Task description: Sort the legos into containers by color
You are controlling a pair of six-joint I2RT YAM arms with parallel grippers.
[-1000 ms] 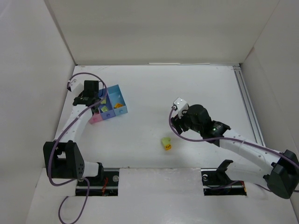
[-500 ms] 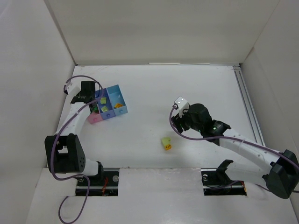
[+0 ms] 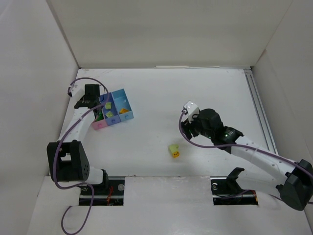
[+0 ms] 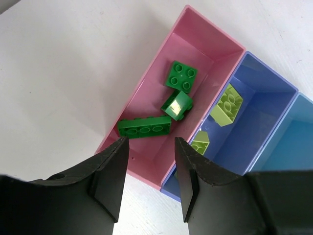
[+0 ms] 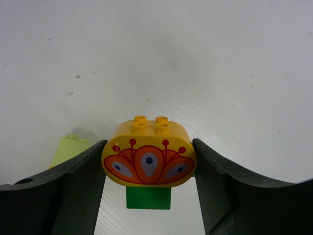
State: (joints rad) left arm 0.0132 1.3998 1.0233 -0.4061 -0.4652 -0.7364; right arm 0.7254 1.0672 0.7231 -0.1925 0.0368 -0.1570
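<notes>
Legos [image 4: 181, 77] lie delivered in the pink box [image 4: 195, 49]: left jaws, apart, have backed off it; right jaws clamp an orange stack [image 5: 148, 158].

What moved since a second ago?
The left gripper, open, slid a little to the left beside the boxes. The right gripper, holding a yellow brick, barely moved. The boxes and the loose bricks stayed put.
</notes>
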